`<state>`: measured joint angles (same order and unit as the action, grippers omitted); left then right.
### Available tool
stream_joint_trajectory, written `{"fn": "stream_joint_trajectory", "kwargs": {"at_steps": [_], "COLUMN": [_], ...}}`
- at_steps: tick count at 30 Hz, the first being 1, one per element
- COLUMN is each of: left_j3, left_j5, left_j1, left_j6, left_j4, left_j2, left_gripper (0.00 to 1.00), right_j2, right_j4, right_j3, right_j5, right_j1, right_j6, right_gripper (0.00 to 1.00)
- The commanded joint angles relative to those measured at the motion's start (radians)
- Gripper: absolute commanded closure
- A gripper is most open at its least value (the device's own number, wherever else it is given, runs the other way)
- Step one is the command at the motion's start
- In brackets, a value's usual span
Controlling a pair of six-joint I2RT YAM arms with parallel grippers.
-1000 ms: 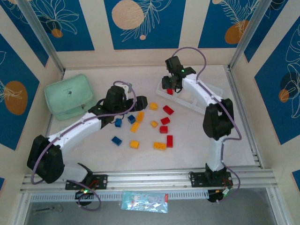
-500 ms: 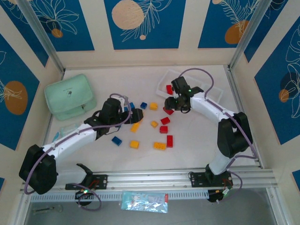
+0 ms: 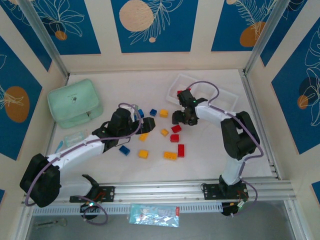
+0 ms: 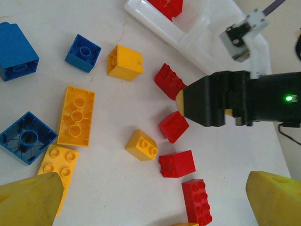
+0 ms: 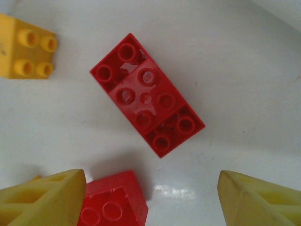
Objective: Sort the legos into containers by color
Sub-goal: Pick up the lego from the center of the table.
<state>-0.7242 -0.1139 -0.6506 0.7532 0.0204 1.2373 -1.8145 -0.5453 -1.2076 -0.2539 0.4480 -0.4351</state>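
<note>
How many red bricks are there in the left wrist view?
5. One red brick lies in the white tray at the top. Four lie on the table: one beside the right arm, three in a line below it. The arm may hide more.

Cream walls point(image 3: 202, 25) w/ blue leaf-print panels point(image 3: 150, 25), white tabletop point(image 3: 205, 165), alu rail point(image 3: 160, 190) at near edge, even light.

Five red, six yellow, at least five blue legos point(image 4: 176, 164).
</note>
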Motion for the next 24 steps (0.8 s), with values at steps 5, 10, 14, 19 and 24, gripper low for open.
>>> {"fn": "stream_joint_trajectory", "kwargs": {"at_steps": [5, 10, 14, 19, 24], "left_j3": [-0.001, -0.010, -0.019, -0.027, -0.044], "left_j5": [0.034, 0.041, 0.045, 0.057, 0.049], "left_j1": [-0.010, -0.010, -0.010, -0.010, -0.010], "left_j6": [0.009, 0.002, -0.004, -0.011, -0.009], "left_j4": [0.024, 0.011, -0.003, -0.018, -0.021], "left_j2": [0.010, 0.010, 0.004, 0.003, 0.004], "left_gripper": [0.01, 0.01, 0.01, 0.01, 0.01], "right_j2": [-0.060, -0.110, -0.132, -0.156, -0.159], "right_j4": [0.039, 0.031, 0.032, 0.032, 0.013], "right_j3": [-0.066, -0.110, -0.121, -0.138, -0.150], "right_j5": [0.017, -0.013, -0.035, -0.048, -0.079], "right_j1": [-0.015, -0.015, -0.012, 0.001, 0.019], "right_j6": [0.057, 0.083, 0.104, 0.139, 0.147], "right_gripper": [0.24, 0.28, 0.34, 0.42, 0.56]}}
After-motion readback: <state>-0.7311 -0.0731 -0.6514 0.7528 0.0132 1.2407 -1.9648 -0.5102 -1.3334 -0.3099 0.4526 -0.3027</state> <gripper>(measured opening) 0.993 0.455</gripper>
